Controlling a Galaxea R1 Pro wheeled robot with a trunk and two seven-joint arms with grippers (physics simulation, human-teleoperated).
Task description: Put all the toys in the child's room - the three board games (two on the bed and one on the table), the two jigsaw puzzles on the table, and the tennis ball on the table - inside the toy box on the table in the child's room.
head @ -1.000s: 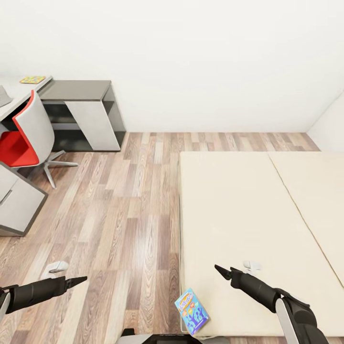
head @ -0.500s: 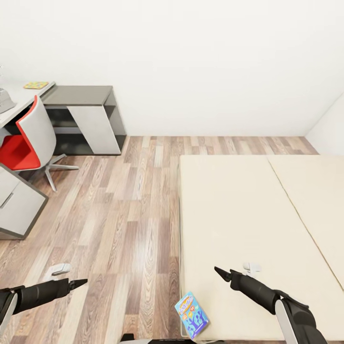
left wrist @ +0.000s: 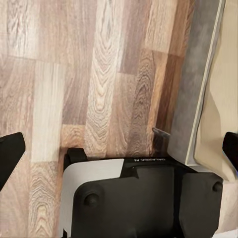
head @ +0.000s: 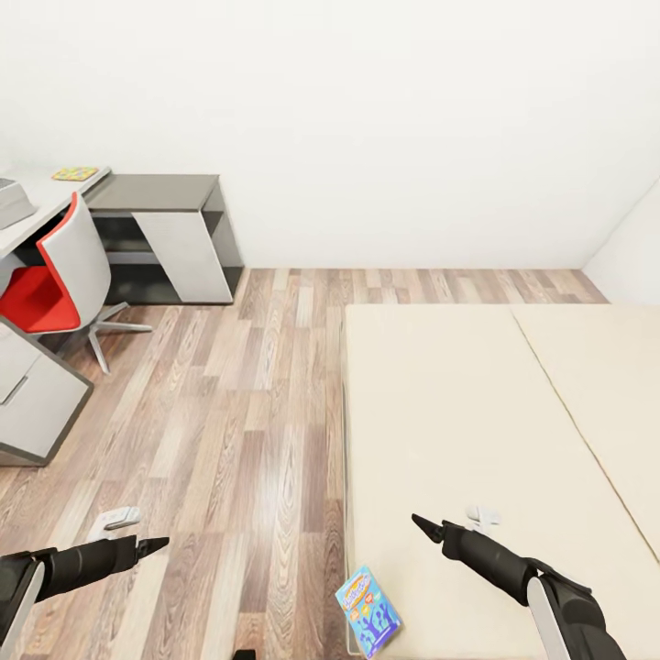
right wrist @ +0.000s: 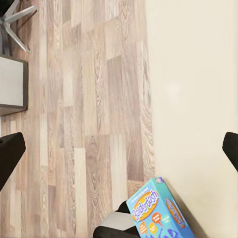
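Over the beige bed point(head: 477, 412): right gripper point(head: 423, 525), fingers spread wide, empty. At its 7 o'clock, blue board game point(head: 368, 611) on the mattress's near corner. Over plank floor point(head: 229, 412): left gripper point(head: 151, 545), fingers apart, empty. At 11 o'clock, far off: table point(head: 41, 197) bearing one jigsaw puzzle point(head: 74, 173).

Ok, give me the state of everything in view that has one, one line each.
Blue printed board game box: flat on beige bed's near corner, ungrasped.
Multicolour jigsaw puzzle: flat on pale table.
Red-seated swivel chair: upright at the table.
Left gripper: empty.
Right gripper: empty.
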